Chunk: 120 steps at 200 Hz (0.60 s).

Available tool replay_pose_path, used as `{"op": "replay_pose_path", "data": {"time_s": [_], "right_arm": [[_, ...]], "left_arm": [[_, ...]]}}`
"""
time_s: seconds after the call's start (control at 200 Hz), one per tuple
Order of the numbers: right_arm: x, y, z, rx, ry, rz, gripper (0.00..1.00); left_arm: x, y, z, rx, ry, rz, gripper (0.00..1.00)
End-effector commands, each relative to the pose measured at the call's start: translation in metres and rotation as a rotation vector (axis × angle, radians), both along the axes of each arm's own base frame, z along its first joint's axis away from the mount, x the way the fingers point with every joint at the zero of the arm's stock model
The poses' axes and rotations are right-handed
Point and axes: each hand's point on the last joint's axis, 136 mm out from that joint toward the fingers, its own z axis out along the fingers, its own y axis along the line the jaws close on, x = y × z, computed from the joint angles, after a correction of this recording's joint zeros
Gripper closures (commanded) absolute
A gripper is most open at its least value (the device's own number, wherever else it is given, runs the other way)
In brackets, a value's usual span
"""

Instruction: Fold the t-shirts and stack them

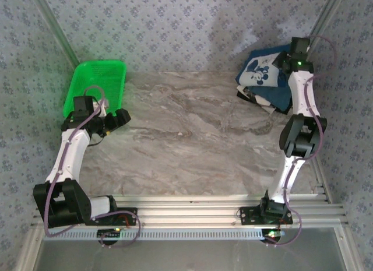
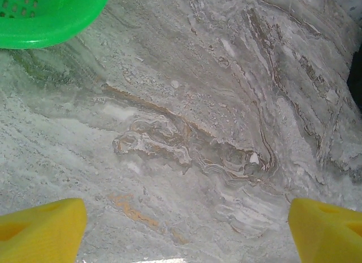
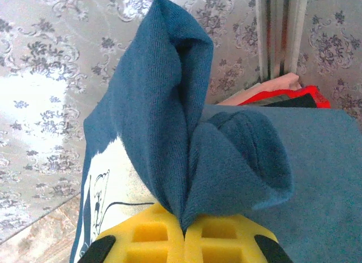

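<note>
A dark navy t-shirt (image 1: 263, 73) with a pale printed picture lies on a pile of t-shirts at the table's far right corner. My right gripper (image 1: 287, 60) is over that pile. In the right wrist view its yellow fingers (image 3: 223, 243) are shut on a bunched fold of the navy t-shirt (image 3: 169, 116), which stands up from the jaws. Red, black and pale t-shirts (image 3: 283, 96) peek out from under it. My left gripper (image 1: 123, 119) hovers over bare table near the left side, open, its yellow fingertips (image 2: 42, 229) far apart with nothing between them.
A bright green mesh basket (image 1: 96, 84) stands at the far left, just behind the left gripper; its rim (image 2: 51, 22) shows in the left wrist view. Patterned walls close in the table. A metal rail (image 1: 198, 210) runs along the near edge.
</note>
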Motion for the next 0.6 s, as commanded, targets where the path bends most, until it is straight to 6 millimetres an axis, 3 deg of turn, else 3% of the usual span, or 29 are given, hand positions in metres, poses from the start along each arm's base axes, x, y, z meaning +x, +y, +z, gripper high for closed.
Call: {"op": "replay_pose_path", "data": {"time_s": [0.0,0.305,0.595], "right_arm": [[0.001,-0.007,0.056,0.049,-0.192,-0.019,1.0],[-0.003,-0.018,0.044,0.086,-0.189,-0.067,1.0],[-0.015,-0.028,0.002,0.127,-0.133,-0.143,1.0]], "left_arm": [[-0.006,0.005,-0.005,0.023,0.019,0.001,0.08],[-0.01,0.005,-0.009,0.03,0.032,0.002,0.08],[-0.012,0.006,-0.012,0.039,0.04,-0.004,0.08]]}}
